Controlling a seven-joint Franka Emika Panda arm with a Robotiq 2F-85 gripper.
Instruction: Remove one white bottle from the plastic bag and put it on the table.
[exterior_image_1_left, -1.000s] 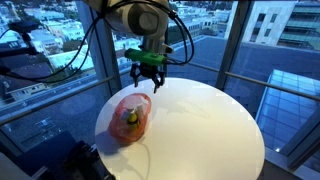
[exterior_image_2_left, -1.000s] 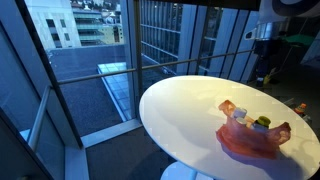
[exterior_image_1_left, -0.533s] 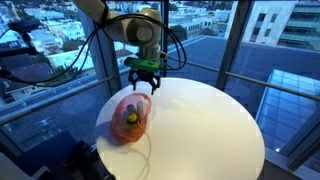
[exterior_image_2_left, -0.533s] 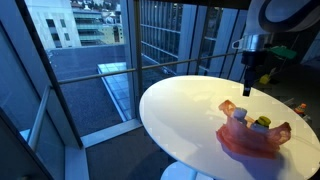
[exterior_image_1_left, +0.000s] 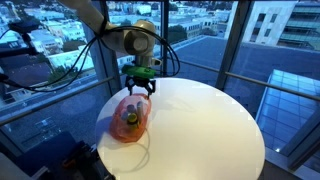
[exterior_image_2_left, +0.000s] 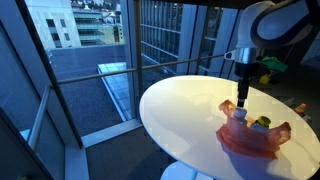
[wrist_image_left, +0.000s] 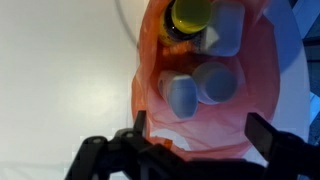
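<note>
An orange-red plastic bag (exterior_image_1_left: 130, 118) lies open on the round white table (exterior_image_1_left: 200, 125); it also shows in an exterior view (exterior_image_2_left: 252, 140) and takes up about half of the wrist view (wrist_image_left: 215, 120). Inside it, the wrist view shows two white bottles side by side (wrist_image_left: 181, 96) (wrist_image_left: 216, 82), a third white bottle (wrist_image_left: 226, 30) further in, and a yellow-and-dark bottle (wrist_image_left: 190, 15). My gripper (exterior_image_1_left: 140, 88) hangs just above the bag's open mouth, also seen in an exterior view (exterior_image_2_left: 242, 100). Its jaws (wrist_image_left: 200, 128) are open and empty, straddling the bag's rim.
The table stands next to floor-to-ceiling windows with a railing (exterior_image_2_left: 170, 70). Cables (exterior_image_1_left: 75, 65) trail from the arm at the window side. A small orange object (exterior_image_2_left: 300, 108) lies at the table's far edge. Bare tabletop stretches beyond the bag (exterior_image_1_left: 210, 130).
The gripper has come down and moved toward the bag, from above the table's edge to just over the bag's mouth. The jaws stayed open. The bag has not moved.
</note>
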